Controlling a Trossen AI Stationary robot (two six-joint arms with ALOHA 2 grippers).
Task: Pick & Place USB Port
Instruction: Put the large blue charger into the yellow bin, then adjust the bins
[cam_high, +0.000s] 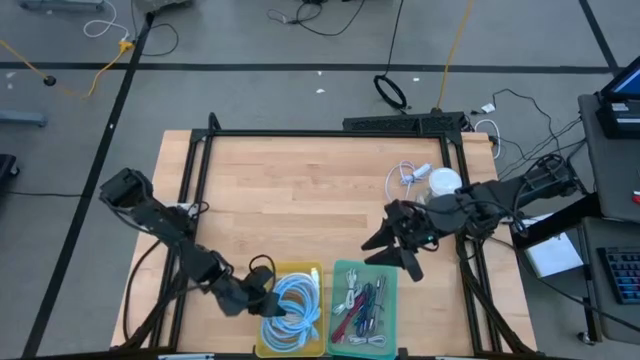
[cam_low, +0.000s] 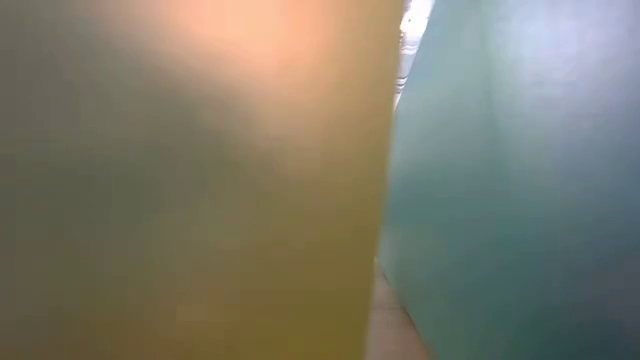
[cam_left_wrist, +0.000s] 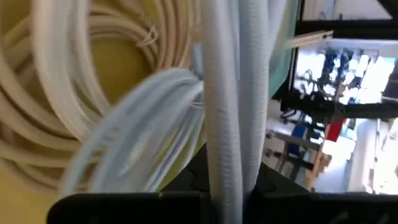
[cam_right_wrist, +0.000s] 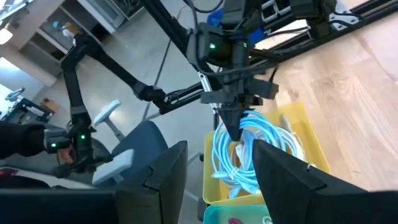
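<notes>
Counter (cam_high: 300, 190): yellow bin (cam_high: 268, 340) holds the coiled pale-blue USB cable (cam_high: 296, 305). Left end effector (cam_high: 268, 305) is clamped on its strands inside the bin. Right end effector (cam_high: 397, 252) hovers spread over the green bin (cam_high: 390, 345). Cable likely light, floppy, springy; best held across bundled loops.

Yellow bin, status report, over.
Left gripper down in yellow bin, shut on light blue cable. Right gripper open, above green bin. Nothing blocking.

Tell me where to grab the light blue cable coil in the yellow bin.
Take the light blue cable coil by its raised outer loop, coming straight down from above: the yellow bin walls block side approaches, and the left gripper is already there.
</notes>
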